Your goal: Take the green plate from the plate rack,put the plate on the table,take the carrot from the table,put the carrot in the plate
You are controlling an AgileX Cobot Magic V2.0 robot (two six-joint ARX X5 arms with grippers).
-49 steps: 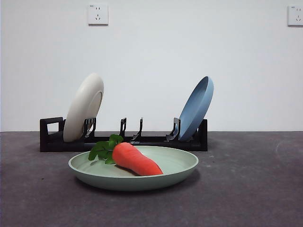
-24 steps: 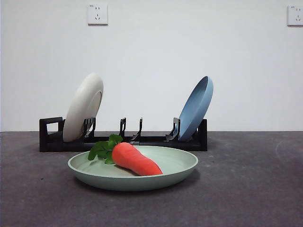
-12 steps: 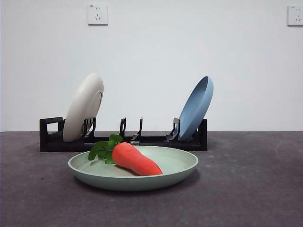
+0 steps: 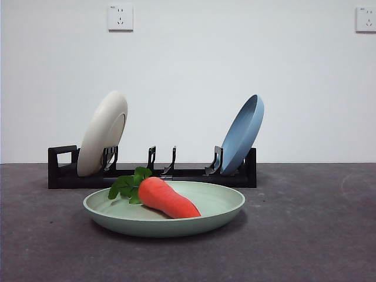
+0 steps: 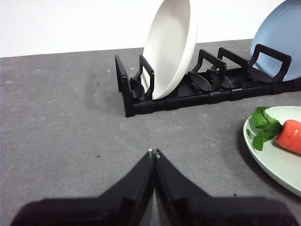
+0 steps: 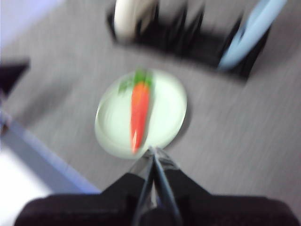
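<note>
The carrot [image 4: 167, 198] lies in the green plate [image 4: 220, 212] at lower centre of the front view; the left gripper [image 5: 153, 152] and the right gripper [image 6: 154, 149] have jaws pressed together, empty.

There were no words, numbers or brand names to read anywhere. The two white wall sockets showed tiny dark marks on top, but they were too small to make out.

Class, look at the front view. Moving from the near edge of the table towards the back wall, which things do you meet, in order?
green plate with the carrot lying in it → plate rack holding the cream-white plate and the blue plate → wall sockets.
</note>
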